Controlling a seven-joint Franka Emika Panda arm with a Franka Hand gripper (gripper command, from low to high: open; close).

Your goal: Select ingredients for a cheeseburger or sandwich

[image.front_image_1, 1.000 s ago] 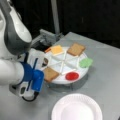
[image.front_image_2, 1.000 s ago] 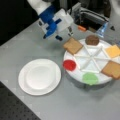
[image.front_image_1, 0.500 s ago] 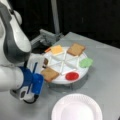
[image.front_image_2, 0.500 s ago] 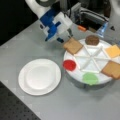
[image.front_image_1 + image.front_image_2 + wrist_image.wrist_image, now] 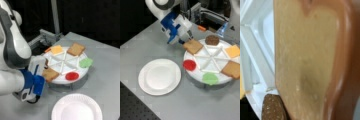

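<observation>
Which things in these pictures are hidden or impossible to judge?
- The hand: its fingertips are hidden by its own body in one front view; the wrist view shows none.
- Toast: it fills the wrist view, edges cut off.
- Patty: mostly behind the hand in a front view.
- Paper plate: cut by a front view's bottom.

Soft, blurred views under even light; dark backdrop; wrist view out of focus.

The Panda arm is reaching down with its white-and-blue wrist tilted, the gripper (image 5: 188, 40) hanging low at the left in a front view (image 5: 45, 65); its fingertips are largely hidden behind the wrist housing.
</observation>
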